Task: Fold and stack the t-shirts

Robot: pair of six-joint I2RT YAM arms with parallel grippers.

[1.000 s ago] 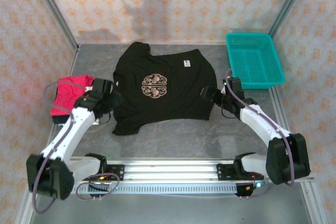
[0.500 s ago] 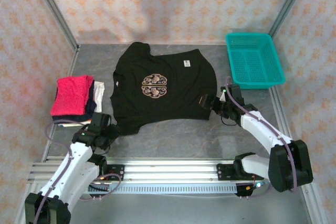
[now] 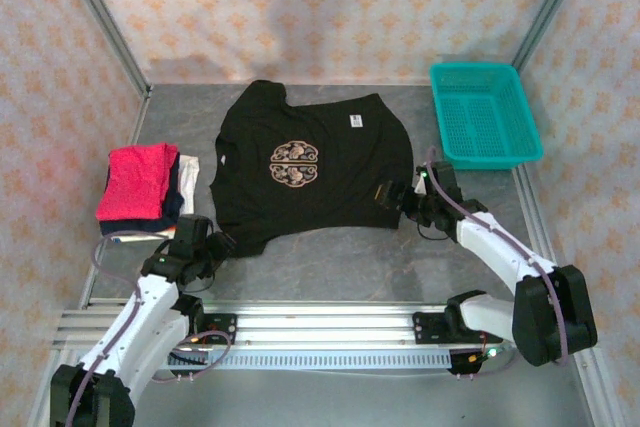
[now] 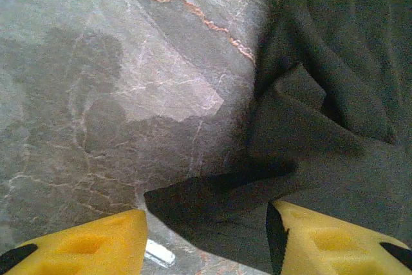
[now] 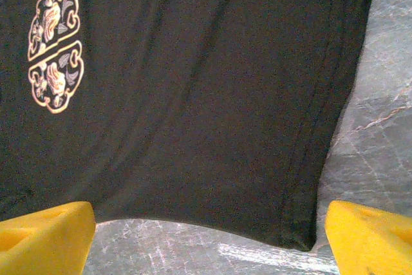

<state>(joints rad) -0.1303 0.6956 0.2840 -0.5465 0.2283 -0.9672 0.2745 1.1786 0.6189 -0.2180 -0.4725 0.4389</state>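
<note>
Our left gripper (image 3: 207,243) hangs low over the tabletop (image 3: 380,257). Its jaws are parted, and a loose corner of the black t-shirt (image 3: 320,172) lies between its fingers (image 4: 96,243), not clamped. Our right gripper (image 3: 393,194) is released and spread wide, with the shirt's hem just ahead of it and nothing grasped. The pink t-shirt (image 3: 135,179) sits folded beyond the left gripper, off to its left.
</note>
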